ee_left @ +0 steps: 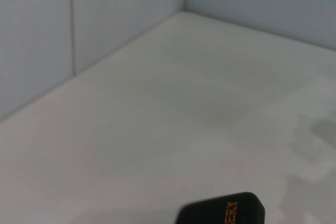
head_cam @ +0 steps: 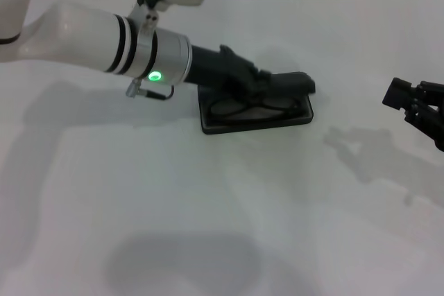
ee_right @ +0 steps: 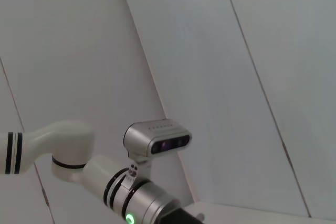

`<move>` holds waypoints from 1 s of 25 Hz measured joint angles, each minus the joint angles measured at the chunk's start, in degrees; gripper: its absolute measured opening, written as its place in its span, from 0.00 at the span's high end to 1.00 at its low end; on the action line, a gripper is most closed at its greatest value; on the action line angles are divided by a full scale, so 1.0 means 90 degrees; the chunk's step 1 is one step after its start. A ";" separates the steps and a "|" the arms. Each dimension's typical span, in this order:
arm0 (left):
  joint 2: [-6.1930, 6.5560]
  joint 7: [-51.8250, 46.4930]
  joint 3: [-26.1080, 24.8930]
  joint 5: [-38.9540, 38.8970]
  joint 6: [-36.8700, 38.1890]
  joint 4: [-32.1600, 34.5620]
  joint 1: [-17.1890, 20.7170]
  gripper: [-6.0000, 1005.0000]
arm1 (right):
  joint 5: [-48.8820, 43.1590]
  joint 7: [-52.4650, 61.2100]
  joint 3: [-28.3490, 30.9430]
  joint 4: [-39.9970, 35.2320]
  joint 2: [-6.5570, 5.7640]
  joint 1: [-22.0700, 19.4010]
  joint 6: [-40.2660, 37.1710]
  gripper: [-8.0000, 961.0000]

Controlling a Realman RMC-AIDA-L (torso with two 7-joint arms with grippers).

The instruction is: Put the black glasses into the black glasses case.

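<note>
left gripper (head_cam: pixel 295 84): reaches in from the left, low over the far edge of the case; its black fingers meet the raised lid, but whether they grip it or only press on it I cannot tell.
black glasses case (head_cam: pixel 257 117): lies open on the white worktop (head_cam: pixel 208 227) at centre, long axis running left to right; the lid's orange lettering shows in the left wrist view.
black glasses (head_cam: pixel 253 107): already lying inside the case tray, lenses side by side along its long axis.
next move, as I judge: folding the lid toward the near side to shut it.
right gripper (head_cam: pixel 416 105): parked well apart at the right edge; fingers nearly closed.
nearer arm: the left one.
</note>
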 joint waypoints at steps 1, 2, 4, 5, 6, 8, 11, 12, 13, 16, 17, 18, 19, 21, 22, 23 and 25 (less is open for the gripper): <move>-0.0008 -0.0005 0.0027 0.0064 0.0066 -0.0003 0.0000 0.83 | 0.0000 0.0000 -0.0002 0.0005 0.0000 0.0003 0.0000 0.85; -0.0012 -0.0008 0.0080 0.0109 0.0142 -0.0005 0.0001 0.82 | 0.0001 0.0000 -0.0006 0.0007 0.0000 0.0004 0.0000 0.85; -0.0021 -0.0009 0.0255 0.0126 0.0237 -0.0005 0.0001 0.82 | 0.0001 0.0000 -0.0012 0.0008 0.0003 0.0007 0.0000 0.85; -0.0024 -0.0009 0.0374 0.0126 0.0266 -0.0003 0.0002 0.81 | 0.0001 0.0000 -0.0016 0.0008 0.0006 0.0009 -0.0001 0.85; -0.0027 0.0001 0.0484 0.0125 0.0289 0.0022 0.0003 0.81 | 0.0001 0.0000 -0.0019 0.0008 0.0006 0.0011 -0.0002 0.85; -0.0046 0.0050 0.0731 0.0093 0.0455 0.0218 0.0029 0.80 | 0.0001 0.0000 -0.0016 0.0009 0.0004 0.0014 -0.0032 0.85; -0.0077 0.0037 0.0835 -0.0155 0.1077 0.1058 0.0277 0.79 | -0.0024 0.0000 -0.0010 0.0010 -0.0039 -0.0008 -0.0165 0.85; -0.0076 0.0009 0.0848 -0.0299 0.1283 0.1396 0.0408 0.79 | -0.0100 0.0002 -0.0011 0.0012 -0.0055 0.0008 -0.0229 0.85; -0.0071 -0.0024 0.0848 -0.0532 0.1484 0.1756 0.0606 0.79 | -0.0185 0.0004 -0.0008 0.0013 -0.0067 0.0027 -0.0281 0.85; -0.0015 -0.0216 0.0675 -0.1145 0.1956 0.2784 0.1275 0.78 | -0.0496 0.0015 0.0009 -0.0012 -0.0070 0.0144 -0.0463 0.85; -0.0005 -0.0350 0.0554 -0.1233 0.2069 0.3021 0.1430 0.77 | -0.0544 0.0014 0.0017 -0.0033 -0.0070 0.0158 -0.0537 0.85; -0.0005 -0.0350 0.0554 -0.1233 0.2069 0.3021 0.1430 0.77 | -0.0584 0.0010 0.0022 -0.0063 -0.0075 0.0170 -0.0618 0.85; 0.0020 -0.0605 0.0265 -0.1326 0.2348 0.3360 0.1663 0.77 | -0.0606 0.0010 0.0024 -0.0086 -0.0082 0.0179 -0.0661 0.85; 0.0069 -0.0762 -0.0189 -0.1524 0.2942 0.3466 0.1842 0.76 | -0.0722 0.0010 0.0013 -0.0172 -0.0106 0.0279 -0.0909 0.85; 0.0100 -0.0733 -0.0415 -0.1729 0.3333 0.3374 0.1875 0.73 | -0.0753 0.0010 0.0002 -0.0198 -0.0112 0.0342 -0.1036 0.85; 0.0129 -0.0678 -0.0644 -0.1917 0.3690 0.3237 0.1904 0.69 | -0.0783 0.0009 -0.0001 -0.0217 -0.0113 0.0414 -0.1173 0.85; 0.0229 -0.0359 -0.1006 -0.2512 0.4600 0.2807 0.1990 0.62 | -0.0798 0.0011 0.0030 -0.0292 -0.0098 0.0658 -0.1562 0.85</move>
